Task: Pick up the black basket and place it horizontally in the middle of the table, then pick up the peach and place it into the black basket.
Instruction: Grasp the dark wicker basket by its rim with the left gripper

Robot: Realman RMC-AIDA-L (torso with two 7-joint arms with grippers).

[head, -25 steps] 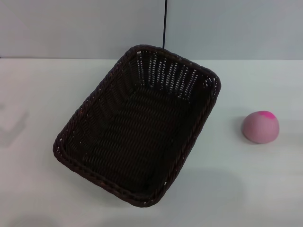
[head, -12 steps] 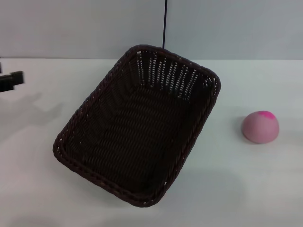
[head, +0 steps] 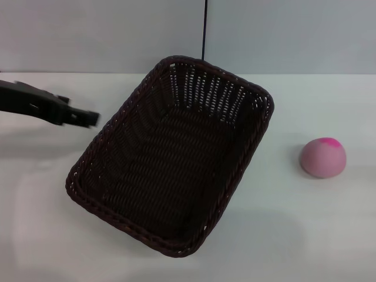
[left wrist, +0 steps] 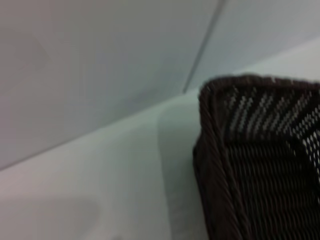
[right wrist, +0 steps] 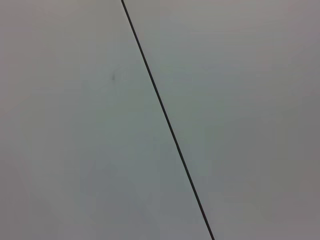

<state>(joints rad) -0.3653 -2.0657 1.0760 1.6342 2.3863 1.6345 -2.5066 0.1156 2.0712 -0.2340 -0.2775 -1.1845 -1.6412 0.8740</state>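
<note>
The black basket (head: 170,161) lies empty on the white table (head: 47,194), turned diagonally, its long axis running from near left to far right. The peach (head: 324,157) sits on the table well to the right of the basket, apart from it. My left gripper (head: 87,117) reaches in from the left edge of the head view, above the table and just short of the basket's left rim, not touching it. The left wrist view shows one corner of the basket (left wrist: 260,165) close up. My right gripper is out of view.
A grey wall (head: 88,35) with a dark vertical seam (head: 204,29) stands behind the table's far edge. The right wrist view shows only that wall and the seam (right wrist: 165,120).
My left arm has come in from the left edge and moved right, toward the basket's left rim. The basket and the peach have not moved.
</note>
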